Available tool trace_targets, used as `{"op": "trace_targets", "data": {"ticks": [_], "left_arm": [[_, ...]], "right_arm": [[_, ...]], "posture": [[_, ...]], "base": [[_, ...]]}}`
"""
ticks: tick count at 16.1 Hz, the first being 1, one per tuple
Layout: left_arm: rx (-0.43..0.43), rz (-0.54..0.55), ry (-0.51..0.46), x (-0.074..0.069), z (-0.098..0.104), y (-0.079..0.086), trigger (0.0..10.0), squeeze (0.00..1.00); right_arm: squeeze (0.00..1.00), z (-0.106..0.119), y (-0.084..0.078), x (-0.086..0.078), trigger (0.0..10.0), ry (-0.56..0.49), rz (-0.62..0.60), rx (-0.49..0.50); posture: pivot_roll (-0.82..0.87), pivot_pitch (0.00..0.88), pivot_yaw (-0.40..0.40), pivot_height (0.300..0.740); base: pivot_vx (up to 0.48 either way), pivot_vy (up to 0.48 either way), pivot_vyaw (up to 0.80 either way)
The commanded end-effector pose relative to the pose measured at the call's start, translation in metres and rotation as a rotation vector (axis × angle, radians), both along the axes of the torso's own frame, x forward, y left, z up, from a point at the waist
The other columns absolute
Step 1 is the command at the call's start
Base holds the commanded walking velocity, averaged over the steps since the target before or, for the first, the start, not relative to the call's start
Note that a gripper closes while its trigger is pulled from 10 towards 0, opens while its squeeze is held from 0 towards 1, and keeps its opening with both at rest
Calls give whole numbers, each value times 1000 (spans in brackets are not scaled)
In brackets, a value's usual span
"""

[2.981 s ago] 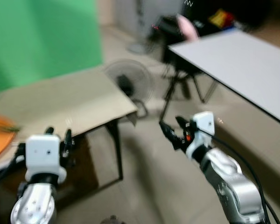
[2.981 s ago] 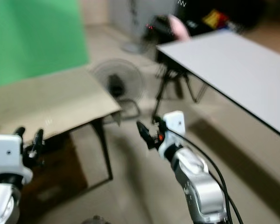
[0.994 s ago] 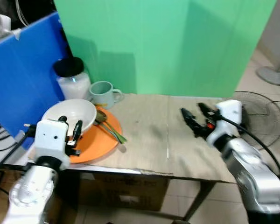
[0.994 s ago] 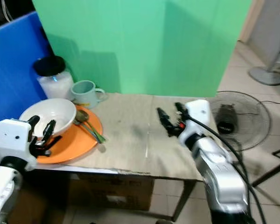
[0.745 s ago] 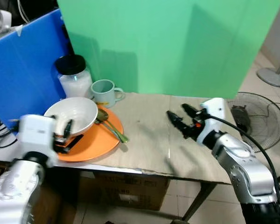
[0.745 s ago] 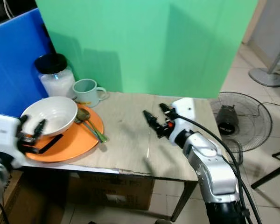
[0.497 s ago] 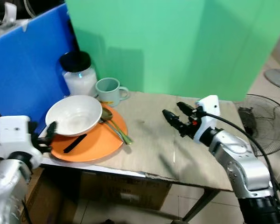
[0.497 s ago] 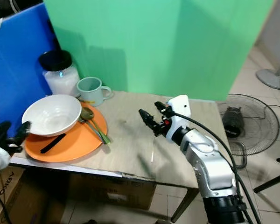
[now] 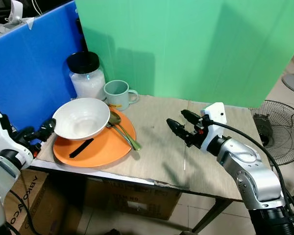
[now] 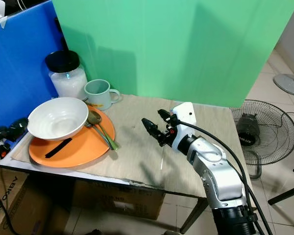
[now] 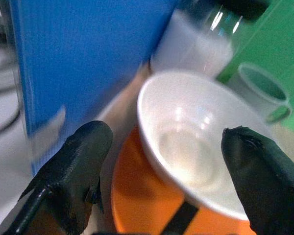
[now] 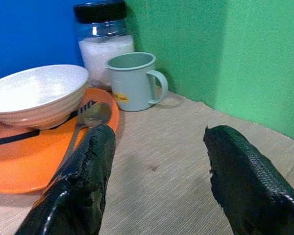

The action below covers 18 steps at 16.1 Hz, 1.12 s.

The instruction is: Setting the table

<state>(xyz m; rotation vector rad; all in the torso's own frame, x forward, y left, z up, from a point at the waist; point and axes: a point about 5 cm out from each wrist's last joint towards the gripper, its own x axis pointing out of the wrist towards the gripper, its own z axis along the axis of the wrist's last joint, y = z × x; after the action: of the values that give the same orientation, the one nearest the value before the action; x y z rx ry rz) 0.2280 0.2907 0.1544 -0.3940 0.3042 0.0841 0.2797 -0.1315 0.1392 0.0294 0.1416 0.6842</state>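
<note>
An orange plate (image 9: 102,149) lies at the left of the mat-covered table (image 9: 157,110). On it sit a white bowl (image 9: 81,119), a spoon and fork with green handles (image 9: 121,133) and a black strip (image 9: 81,148). Behind them stand a pale green mug (image 9: 118,94) and a black-lidded jar (image 9: 86,76). My left gripper (image 9: 36,132) is open at the table's left edge, pointing at the bowl (image 11: 196,142). Over the middle of the mat, my right gripper (image 9: 176,118) hovers open and points toward the mug (image 12: 134,81).
A blue board (image 9: 34,63) stands along the left and a green backdrop (image 9: 196,49) behind the table. To the right, a floor fan (image 9: 279,134) rests on the tiles. A cardboard box (image 9: 132,203) sits under the table.
The view swung from the floor and a grey table round to this table. My left gripper moved to the table's left edge. My right gripper stays open over the mat.
</note>
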Motion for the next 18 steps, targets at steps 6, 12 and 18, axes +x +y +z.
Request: {"op": "trace_targets", "data": {"ticks": [6, 12, 18], "left_arm": [[-51, -26, 102, 12, -16, 7, 10000, 106], [-105, -92, 101, 35, -21, 5, 10000, 0], [-120, -87, 133, 45, -30, 10, 0, 0]], "right_arm": [[0, 9, 5, -7, 10000, -56, 120, -29], [0, 6, 6, -13, 10000, -56, 174, -56], [0, 2, 9, -30, 10000, -29, 344, -107]], "posture": [[-7, 0, 54, 740], [-16, 0, 61, 740], [-21, 0, 65, 740]], "base": [[0, 0, 0], [0, 0, 0], [0, 0, 0]]}}
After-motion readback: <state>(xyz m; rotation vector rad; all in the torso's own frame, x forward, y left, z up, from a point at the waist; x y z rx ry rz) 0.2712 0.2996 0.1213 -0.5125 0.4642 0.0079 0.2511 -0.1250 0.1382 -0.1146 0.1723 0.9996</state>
